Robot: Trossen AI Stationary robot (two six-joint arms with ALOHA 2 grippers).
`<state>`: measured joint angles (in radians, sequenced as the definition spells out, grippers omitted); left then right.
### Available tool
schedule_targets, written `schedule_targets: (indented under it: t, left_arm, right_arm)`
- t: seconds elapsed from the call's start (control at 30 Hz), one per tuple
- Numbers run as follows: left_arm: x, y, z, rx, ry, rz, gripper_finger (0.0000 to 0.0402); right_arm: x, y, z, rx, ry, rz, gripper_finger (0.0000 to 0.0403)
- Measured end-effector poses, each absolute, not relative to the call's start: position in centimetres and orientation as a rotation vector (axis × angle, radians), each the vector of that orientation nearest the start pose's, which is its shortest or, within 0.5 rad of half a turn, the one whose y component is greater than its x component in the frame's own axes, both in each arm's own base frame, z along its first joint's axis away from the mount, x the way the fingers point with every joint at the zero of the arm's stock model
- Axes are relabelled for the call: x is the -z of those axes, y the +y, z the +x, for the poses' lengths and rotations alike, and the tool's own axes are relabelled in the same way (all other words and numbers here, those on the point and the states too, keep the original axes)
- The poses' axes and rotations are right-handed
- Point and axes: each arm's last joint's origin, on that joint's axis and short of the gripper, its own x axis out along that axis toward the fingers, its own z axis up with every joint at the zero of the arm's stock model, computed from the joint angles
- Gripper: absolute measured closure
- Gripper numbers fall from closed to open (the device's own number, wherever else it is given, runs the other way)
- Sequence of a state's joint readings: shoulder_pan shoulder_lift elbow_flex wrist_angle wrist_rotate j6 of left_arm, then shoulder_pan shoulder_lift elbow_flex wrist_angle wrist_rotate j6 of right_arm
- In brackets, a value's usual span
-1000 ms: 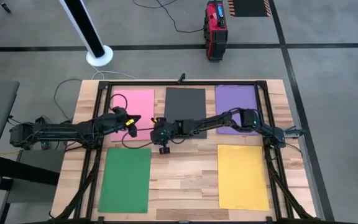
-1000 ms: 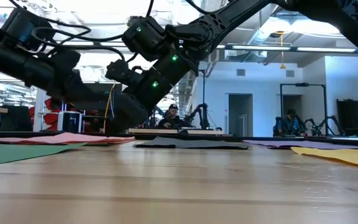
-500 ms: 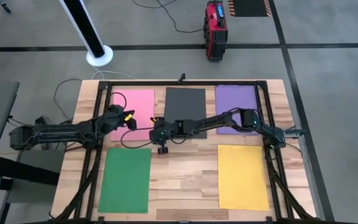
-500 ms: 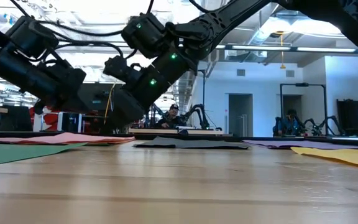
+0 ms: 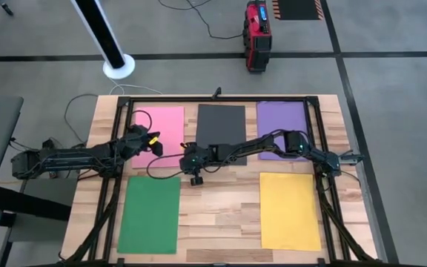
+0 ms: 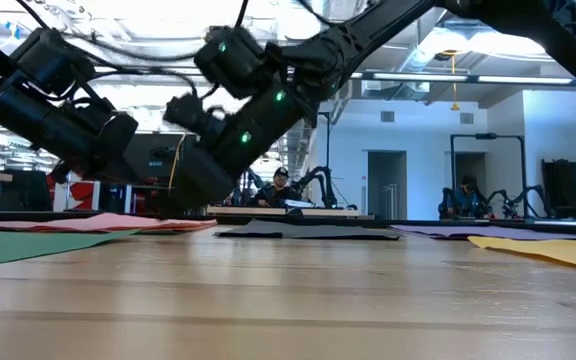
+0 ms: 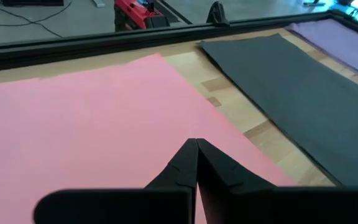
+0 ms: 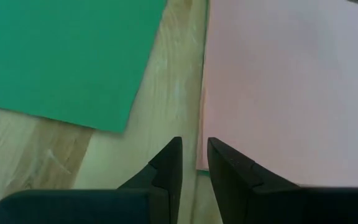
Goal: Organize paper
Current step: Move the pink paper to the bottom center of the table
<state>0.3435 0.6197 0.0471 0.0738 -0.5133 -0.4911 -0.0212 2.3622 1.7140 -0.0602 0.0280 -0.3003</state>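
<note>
1. Pale wood counter (image 5: 221,215), planked, smooth with visible grain.
2. Matt paper sheets: pink paper (image 7: 86,118), dark grey paper (image 7: 291,87), green paper (image 8: 61,56).
3. Black matt plastic-looking left pincer (image 7: 196,163) and right pincer (image 8: 194,163).

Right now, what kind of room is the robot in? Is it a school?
Probably a robot lab or workshop, not a school. Past the wooden table, the low view shows more robot arms at other tables, a big hall with ceiling lights, and a person seated there. A red case sits on the grey floor.
</note>
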Motion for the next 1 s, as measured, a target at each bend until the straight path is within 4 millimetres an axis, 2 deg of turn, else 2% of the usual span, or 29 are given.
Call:
schedule_targets:
  t: [0.13,0.3,0.63,1.0]
  left_arm:
    - [-12.9,5.5,11.2,-0.947,0.311,-0.406,0.0401]
    - [-12.8,5.5,11.2,-0.948,0.318,-0.405,0.0401]
    - [-12.7,5.5,11.2,-0.945,0.334,-0.404,0.0401]
    - [-12.7,5.5,11.2,-0.945,0.337,-0.403,0.0401]
  right_arm:
    - [-11.3,-1.2,51.3,-0.061,0.734,-0.286,0.0329]
    - [-10.9,-1.2,51.4,-0.051,0.737,-0.289,0.0329]
    - [-11.2,-0.8,51.6,-0.036,0.704,-0.301,0.0329]
    - [-11.6,-1.3,51.8,0.047,0.68,-0.322,0.0329]
